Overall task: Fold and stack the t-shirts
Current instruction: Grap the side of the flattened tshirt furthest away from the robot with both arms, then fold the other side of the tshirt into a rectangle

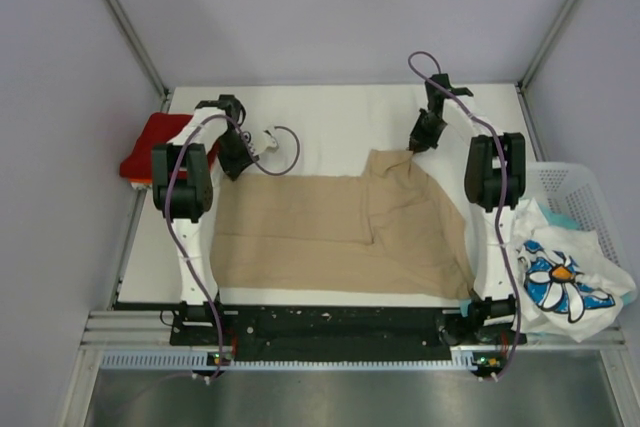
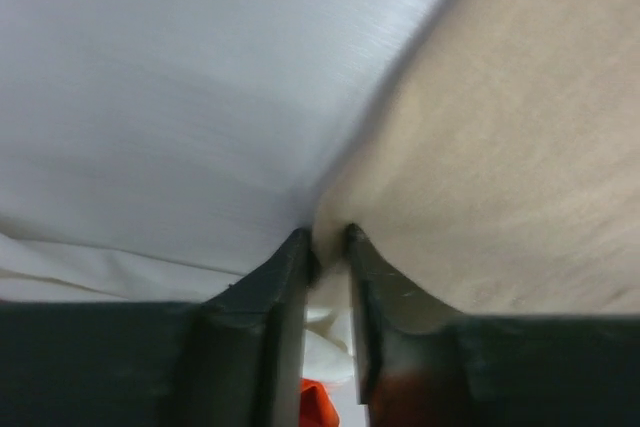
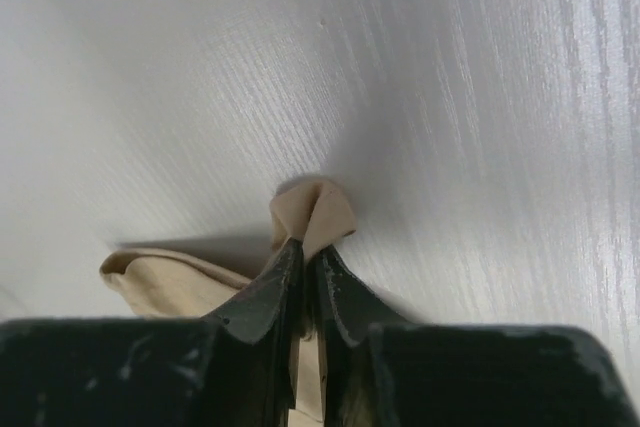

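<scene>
1. The tan shirt [image 1: 330, 232] lies spread across the middle of the white surface [image 1: 330, 112]. Its body is mostly flat, with a raised crease running through its right half.
2. The right claw [image 1: 418, 142] is at the shirt's 1 o'clock corner. In the wrist view it [image 3: 308, 247] is pressed together on a small tuft of tan cloth [image 3: 315, 212] just above the surface.
3. The left claw [image 1: 238, 162] sits at the shirt's 10 o'clock corner. Its fingers [image 2: 290, 267] are drawn close with only a slit between them, right at the cloth's edge [image 2: 520, 147]. Whether any cloth is caught in that slit cannot be told.
4. A red shirt [image 1: 150, 147] waits off the surface's edge at 9 o'clock. A printed shirt [image 1: 560, 277] spills from the basket [image 1: 585, 192] at 4 o'clock.
5. The fold looks barely begun, with both far corners addressed.
6. Risk: the right claw holds only a thin tuft, so a brisk pull toward 6 o'clock could slip it free.
7. Risk: if the left claw has no cloth, only one corner will travel, and the shirt will skew and bunch along the crease instead of folding square.
</scene>
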`<action>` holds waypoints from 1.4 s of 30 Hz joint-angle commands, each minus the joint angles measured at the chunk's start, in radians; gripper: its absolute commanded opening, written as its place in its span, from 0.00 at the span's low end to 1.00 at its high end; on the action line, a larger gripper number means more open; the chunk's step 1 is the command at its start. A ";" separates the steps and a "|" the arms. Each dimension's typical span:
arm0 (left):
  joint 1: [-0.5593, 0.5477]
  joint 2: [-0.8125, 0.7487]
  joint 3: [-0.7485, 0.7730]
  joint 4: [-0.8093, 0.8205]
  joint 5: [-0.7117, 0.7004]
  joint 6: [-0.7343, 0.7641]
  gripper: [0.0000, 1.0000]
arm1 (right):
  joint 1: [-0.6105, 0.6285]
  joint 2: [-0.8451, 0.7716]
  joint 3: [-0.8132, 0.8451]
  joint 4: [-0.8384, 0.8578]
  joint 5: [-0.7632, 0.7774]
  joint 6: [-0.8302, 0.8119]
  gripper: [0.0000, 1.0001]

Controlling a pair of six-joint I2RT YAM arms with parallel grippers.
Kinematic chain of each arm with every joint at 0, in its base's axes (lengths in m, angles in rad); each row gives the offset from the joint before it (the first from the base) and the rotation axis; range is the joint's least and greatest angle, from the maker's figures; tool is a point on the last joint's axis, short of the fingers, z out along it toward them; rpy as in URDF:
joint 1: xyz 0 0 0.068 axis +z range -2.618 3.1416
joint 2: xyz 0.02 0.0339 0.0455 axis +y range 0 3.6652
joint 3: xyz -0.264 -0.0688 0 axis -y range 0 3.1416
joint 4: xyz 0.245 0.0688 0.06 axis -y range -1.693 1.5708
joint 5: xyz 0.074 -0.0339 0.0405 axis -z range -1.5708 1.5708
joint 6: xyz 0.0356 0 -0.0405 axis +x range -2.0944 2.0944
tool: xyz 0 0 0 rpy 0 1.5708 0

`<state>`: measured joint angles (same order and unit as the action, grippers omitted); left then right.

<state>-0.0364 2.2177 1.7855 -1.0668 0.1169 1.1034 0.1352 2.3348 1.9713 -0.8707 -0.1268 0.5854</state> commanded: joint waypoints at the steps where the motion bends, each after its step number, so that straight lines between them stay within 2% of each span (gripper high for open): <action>1: 0.001 0.013 -0.018 -0.070 0.043 0.019 0.04 | 0.006 -0.040 -0.002 0.021 0.001 -0.009 0.00; 2: 0.000 0.010 -0.017 -0.068 0.044 0.007 0.00 | 0.004 -0.063 -0.014 0.021 0.003 -0.012 0.00; 7: 0.001 -0.081 -0.047 -0.015 0.014 -0.106 0.00 | 0.007 -0.247 -0.152 0.021 0.001 -0.048 0.00; 13: 0.000 -0.312 -0.271 0.126 -0.042 -0.131 0.00 | 0.023 -0.541 -0.449 0.022 0.027 -0.079 0.00; 16: -0.002 -0.416 -0.386 0.142 -0.059 -0.125 0.00 | 0.038 -0.679 -0.609 0.024 0.026 -0.068 0.00; 20: -0.007 -0.542 -0.533 0.166 -0.049 -0.116 0.00 | 0.041 -0.849 -0.773 0.012 0.045 -0.055 0.00; 23: -0.008 -0.650 -0.589 0.163 -0.023 -0.125 0.00 | 0.043 -0.958 -0.856 -0.031 0.061 -0.049 0.00; 29: -0.025 -0.803 -0.693 0.088 0.102 -0.097 0.00 | 0.043 -1.133 -0.983 -0.099 0.047 -0.018 0.00; 35: -0.060 -0.859 -0.862 0.158 0.023 -0.059 0.00 | 0.041 -1.232 -1.115 -0.122 0.052 0.025 0.00; 42: -0.060 -0.777 -0.873 0.248 -0.086 -0.066 0.00 | 0.041 -1.260 -1.226 -0.076 0.033 0.079 0.00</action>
<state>-0.0978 1.4040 0.8974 -0.9012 0.0944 1.0245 0.1699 1.1099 0.7677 -0.9730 -0.0868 0.6205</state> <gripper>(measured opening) 0.010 0.011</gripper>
